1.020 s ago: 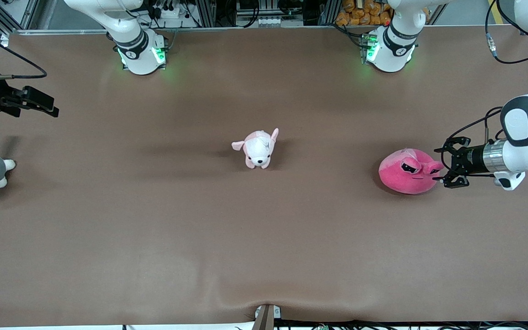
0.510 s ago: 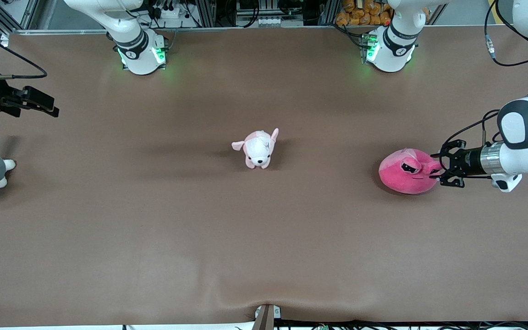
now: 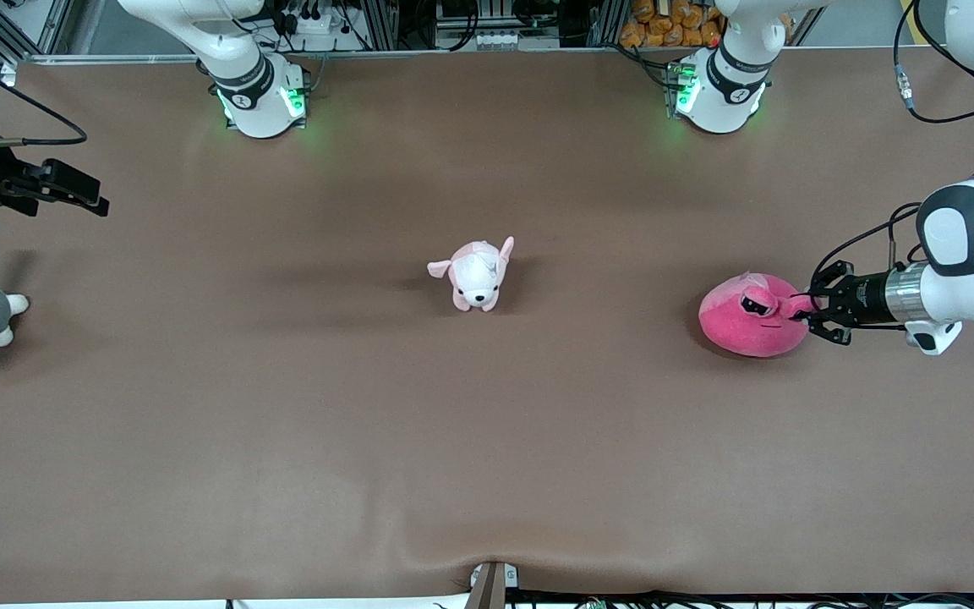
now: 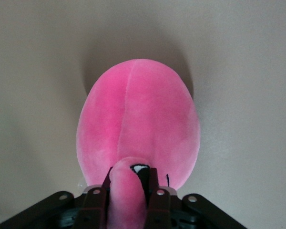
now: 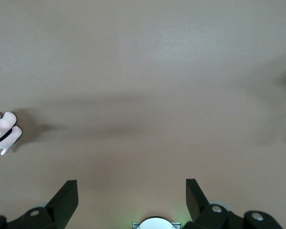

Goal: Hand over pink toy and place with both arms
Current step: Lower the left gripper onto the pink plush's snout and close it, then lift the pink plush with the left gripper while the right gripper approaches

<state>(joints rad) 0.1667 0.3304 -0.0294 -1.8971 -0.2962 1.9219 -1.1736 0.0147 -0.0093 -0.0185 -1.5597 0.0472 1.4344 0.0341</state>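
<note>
We see even, diffuse overhead light across the brown table (image 3: 487, 440), bright without harsh glare. Soft, smeared shadows lie beside the pink toy (image 3: 751, 315) and the pale puppy plush (image 3: 476, 272), spreading toward nine o'clock in the front view. Green lamps glow at the two arm bases (image 3: 260, 101), tinting the cloth around them. In the left wrist view the pink toy (image 4: 138, 124) is sharp, its dark shadow fanning out at twelve o'clock, and the table there looks washed-out grey. In the right wrist view a faint band of shadow crosses the middle, and the black fingers (image 5: 64, 200) at six o'clock are slightly soft
</note>
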